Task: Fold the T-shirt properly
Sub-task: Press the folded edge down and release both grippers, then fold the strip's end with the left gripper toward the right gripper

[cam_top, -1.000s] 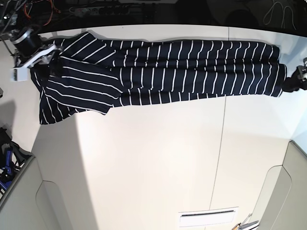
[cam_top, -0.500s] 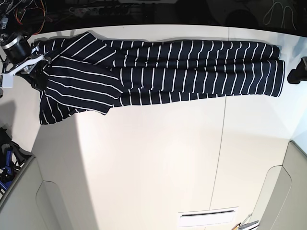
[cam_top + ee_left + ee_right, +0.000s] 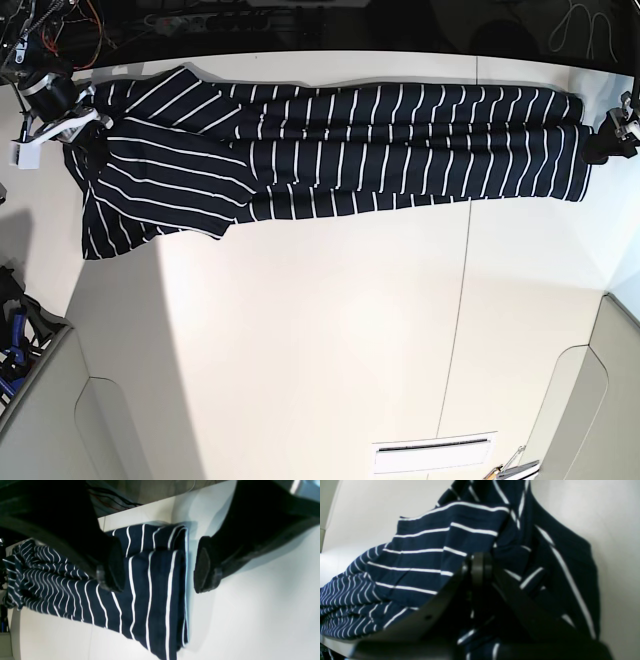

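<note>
The T-shirt (image 3: 350, 150), dark navy with thin white stripes, lies as a long folded strip across the far side of the white table (image 3: 320, 330). My left gripper (image 3: 157, 570) is open at the strip's hem end (image 3: 155, 592): one finger (image 3: 110, 565) is over the fabric, the other (image 3: 205, 570) over bare table. In the base view it sits at the right end (image 3: 608, 140). My right gripper (image 3: 481, 563) is shut, with bunched shirt fabric (image 3: 440, 555) at its tips, at the sleeve end on the left (image 3: 62, 118).
Cables and dark equipment (image 3: 170, 20) run behind the table's far edge. A white slotted plate (image 3: 435, 457) lies near the front edge. Grey panels (image 3: 40, 420) flank the front corners, and a blue object (image 3: 15, 340) sits at the left.
The right gripper is still at the shirt's far left corner. The left gripper has moved from the strip's lower right corner up toward its far corner.
</note>
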Robot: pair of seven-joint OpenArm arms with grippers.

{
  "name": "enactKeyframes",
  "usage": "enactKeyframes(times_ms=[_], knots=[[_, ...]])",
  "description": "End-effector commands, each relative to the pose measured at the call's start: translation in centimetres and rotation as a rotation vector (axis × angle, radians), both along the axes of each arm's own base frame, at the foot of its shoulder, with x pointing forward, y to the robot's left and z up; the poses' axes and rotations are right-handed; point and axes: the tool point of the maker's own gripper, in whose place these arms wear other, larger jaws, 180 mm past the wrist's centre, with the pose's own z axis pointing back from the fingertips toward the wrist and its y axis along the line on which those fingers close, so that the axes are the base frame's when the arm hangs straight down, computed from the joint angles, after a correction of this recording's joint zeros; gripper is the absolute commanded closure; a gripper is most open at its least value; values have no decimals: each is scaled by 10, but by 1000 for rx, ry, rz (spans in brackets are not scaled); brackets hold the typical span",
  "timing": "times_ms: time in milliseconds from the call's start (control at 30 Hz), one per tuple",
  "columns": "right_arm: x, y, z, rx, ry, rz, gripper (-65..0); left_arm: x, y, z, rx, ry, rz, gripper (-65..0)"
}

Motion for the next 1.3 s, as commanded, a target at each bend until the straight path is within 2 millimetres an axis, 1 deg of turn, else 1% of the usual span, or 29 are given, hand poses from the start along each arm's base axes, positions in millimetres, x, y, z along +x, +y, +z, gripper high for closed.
enactKeyframes(times_ms=[0,133,300,400,567,633,867,900,933,967,1000,1100,1133,1200,1267], knots=[[7,-2,12,-3,-52,3,0,5,5,10,22,-25,-14,-457],[9,0,16,25,-70,0,0,2,2,-1,49,6,-33,-457],[8,1,15,30,-62,5,0,1,-8,-9,44,29,-64,-457],[7,2,14,30,-59,7,0,1,-17,-12,23,35,-86,-457],[8,2,15,31,-61,6,0,2,-40,-24,-13,52,-140,-456],[8,2,16,38,-66,5,0,4,-45,-27,-15,49,-150,-456],[10,5,19,58,-81,10,0,4,-47,-27,-20,46,-152,-455],[10,5,20,62,-84,9,0,6,-47,-26,-23,41,-151,-446],[10,5,21,66,-88,8,0,7,-47,-26,-26,37,-149,-429],[12,5,22,71,-94,8,0,8,-48,-25,-31,31,-148,-395],[13,6,22,71,-97,8,0,9,-48,-24,-36,26,-146,-342],[17,5,25,71,-108,8,0,10,-50,-22,-49,15,-142,-139],[17,6,25,72,-109,8,0,10,-50,-21,-50,14,-142,-85],[17,6,26,80,-115,7,0,11,-49,-21,-49,11,-140,0],[18,6,27,85,-119,6,0,11,-49,-21,-48,9,-138,0]])
